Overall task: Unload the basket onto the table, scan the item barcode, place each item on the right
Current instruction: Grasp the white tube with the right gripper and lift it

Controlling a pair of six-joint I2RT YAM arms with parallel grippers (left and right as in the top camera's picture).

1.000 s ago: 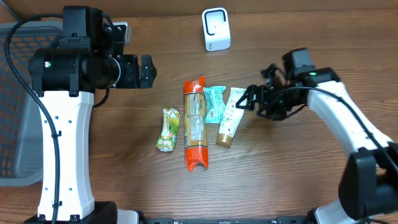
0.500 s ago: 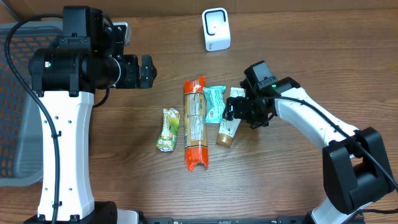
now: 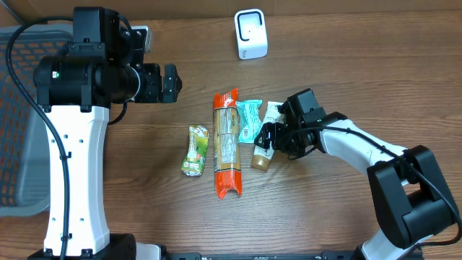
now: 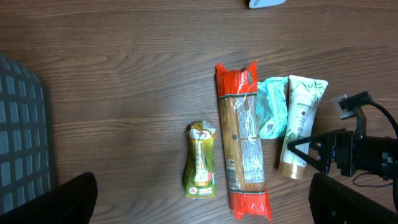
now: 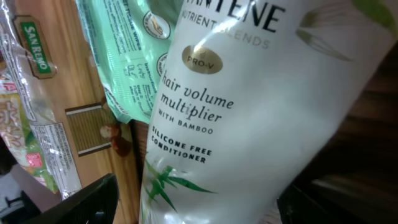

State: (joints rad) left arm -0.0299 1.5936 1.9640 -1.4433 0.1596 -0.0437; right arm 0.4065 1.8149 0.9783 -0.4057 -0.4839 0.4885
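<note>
- Though already set astride the tube of conditioner [image 3: 260, 162], shows no sure pinch yet at the right pincer [image 3: 266, 142]: jaws apart, one on either side of the tube's lower half, just above the brown cap.
- From the right wrist: label of the tube [image 5: 236, 112] filling the view between two dark fingers [image 5: 93, 199]; cannot tell whether touching its sides.
- Lying flat on the table [image 3: 346, 58], right against the teal packet [image 3: 249, 119], with the long pasta pack [image 3: 226, 144] and the small green packet [image 3: 195, 150] further along the row.
- Well apart from all that, near the far edge: white scanner [image 3: 250, 34], with nothing held before it.
- Left pincer [image 3: 172, 81] wide apart and empty, hanging clear of the row, near the basket [image 3: 11, 108].
- Judged as early: reach made, grip at best under way. Left to do: lift, carry to the scanner, turn the barcode toward it.
- Against a second ago: then off to the right of the tube's upper end, half a second ago over its upper part, now further down toward the cap. Tube, other packs and left arm unmoved.
</note>
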